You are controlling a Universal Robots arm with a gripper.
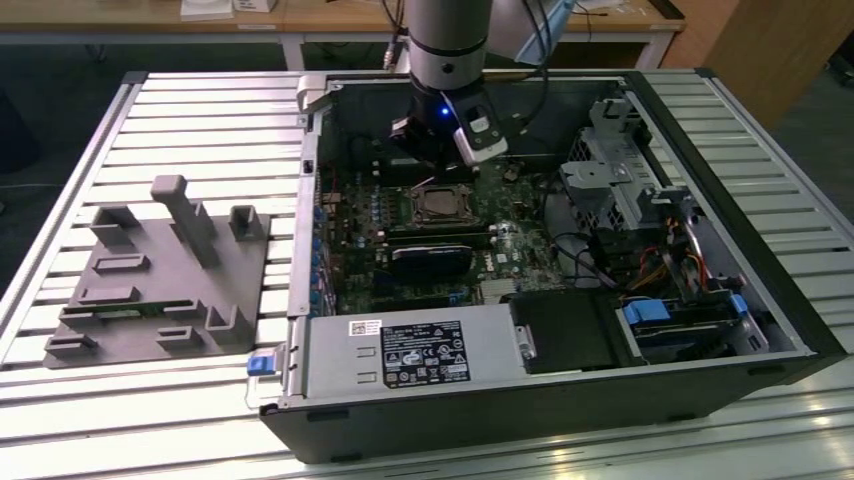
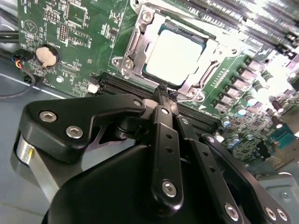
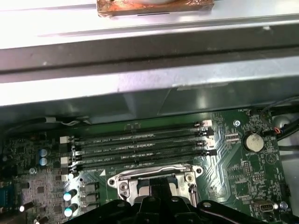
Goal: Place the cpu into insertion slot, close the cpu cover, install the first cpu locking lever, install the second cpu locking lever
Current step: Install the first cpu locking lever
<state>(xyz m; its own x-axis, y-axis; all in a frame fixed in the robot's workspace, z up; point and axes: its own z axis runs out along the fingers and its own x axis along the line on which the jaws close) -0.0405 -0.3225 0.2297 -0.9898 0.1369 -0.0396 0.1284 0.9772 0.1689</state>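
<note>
Within an open computer case [image 1: 534, 425] lying flat on a slatted metal table [image 1: 200, 110], as seen in the exterior view: a green motherboard [image 1: 350, 225] facing up, and a silver robot arm [image 1: 447, 40] standing straight down into the case from above. Gripper [image 1: 430, 172] low over the board, close by the insertion slot [image 1: 437, 206].

Fingers [image 2: 163, 135] drawn together to a narrow point in the second wrist view, nothing visible between them. Tips right at the edge of the socket's metal rim, on the side bordering the long black memory slots [image 3: 140, 149]; touching or just clear, impossible to tell.

Cpu [image 2: 176, 50] seated in the slot, pale silver-grey face up and brightly lit. Cpu cover [image 2: 206, 65] down flat, silver frame lying around the chip's edges, chip face showing through the cut-out centre. Locking levers too hard to make out to say whether latched.

Elsewhere on the board: a round coin cell battery [image 2: 46, 56] well apart from the socket, and small upright capacitors [image 3: 70, 195] beside the memory slots.

Also in the exterior view: a black rectangular card [image 1: 430, 262] near the socket, and a power supply [image 1: 414, 352] with a printed label along the case's near wall. On the table toward the exterior view's left, outside the case, a grey fixture block [image 1: 160, 290] with upright posts and shallow pockets.
</note>
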